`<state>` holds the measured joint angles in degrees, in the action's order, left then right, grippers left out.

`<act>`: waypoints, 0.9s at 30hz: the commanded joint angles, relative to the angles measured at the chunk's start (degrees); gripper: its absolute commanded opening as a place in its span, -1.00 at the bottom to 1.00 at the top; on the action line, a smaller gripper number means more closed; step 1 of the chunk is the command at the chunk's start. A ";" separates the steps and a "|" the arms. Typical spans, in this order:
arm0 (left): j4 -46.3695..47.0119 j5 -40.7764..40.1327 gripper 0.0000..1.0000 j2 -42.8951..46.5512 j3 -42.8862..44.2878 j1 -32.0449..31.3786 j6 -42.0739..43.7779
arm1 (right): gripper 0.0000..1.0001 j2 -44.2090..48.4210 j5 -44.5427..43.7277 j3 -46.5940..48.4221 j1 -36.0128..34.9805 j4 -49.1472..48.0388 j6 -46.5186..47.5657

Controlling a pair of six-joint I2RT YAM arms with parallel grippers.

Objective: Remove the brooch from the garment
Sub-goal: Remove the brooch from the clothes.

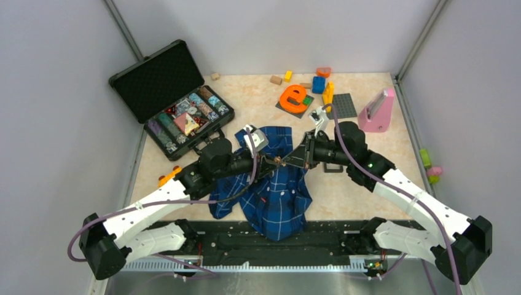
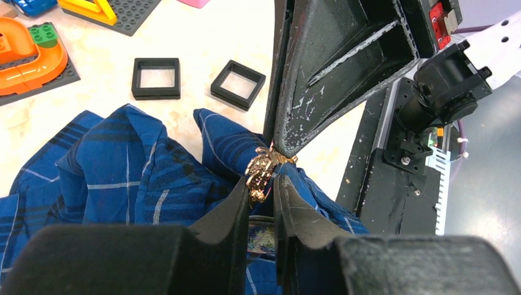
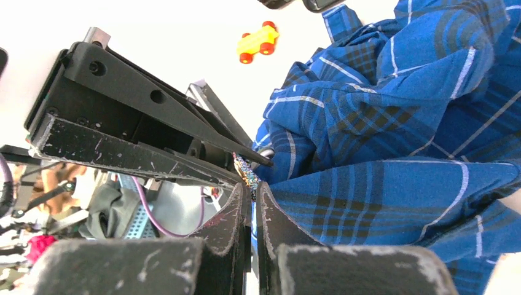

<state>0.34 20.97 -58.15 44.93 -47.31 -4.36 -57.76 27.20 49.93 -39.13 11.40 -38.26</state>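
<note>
The dark blue plaid shirt [image 1: 276,196] lies bunched at the table's near middle, lifted into a ridge between the arms. The brooch [image 1: 279,161] looks like a small glittering gold-toned piece in the left wrist view [image 2: 261,172], with a round dark-rimmed disc under it. My left gripper [image 1: 273,162] is shut on the brooch [image 2: 261,187]. My right gripper [image 1: 290,161] meets it tip to tip and is shut on the other end of the brooch [image 3: 246,172].
An open black case [image 1: 172,98] of small items stands at the back left. An orange toy [image 1: 293,97], a grey baseplate [image 1: 344,106], bricks and a pink object [image 1: 376,110] are at the back. Two hollow black square frames [image 2: 156,78] lie beyond the shirt. A yellow toy car [image 3: 258,40] lies on the left.
</note>
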 commanded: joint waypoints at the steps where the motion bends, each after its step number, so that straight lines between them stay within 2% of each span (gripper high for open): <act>1: 9.30 -6.00 -0.61 0.42 -1.87 0.13 -2.68 | -1.00 1.77 6.91 -1.46 -2.12 -9.46 -7.85; 10: 11.47 -8.71 -0.74 -0.98 -2.18 0.16 -4.30 | -1.00 2.55 5.92 -2.27 -3.84 -10.91 -10.46; 14: 14.05 -10.62 -0.75 0.09 -3.74 0.17 -5.60 | -1.00 3.45 2.82 -1.23 -3.84 -6.44 -8.18; 18: 17.52 -13.21 -0.71 3.50 -6.58 0.14 -7.00 | -1.00 4.36 0.19 -2.04 -3.77 -4.88 -7.35; 24: 17.51 -16.47 -0.70 7.17 -8.29 0.29 -8.27 | -1.00 3.95 -0.92 -2.93 -3.64 -3.72 -6.30; 27: 18.08 -15.66 -0.53 7.84 -9.00 0.27 -8.29 | -1.00 3.70 -1.77 -3.05 -3.55 -3.61 -6.48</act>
<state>12.16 14.09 -52.10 36.38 -48.49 -12.75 -55.64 22.04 46.81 -41.41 6.48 -43.38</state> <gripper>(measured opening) 0.208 0.012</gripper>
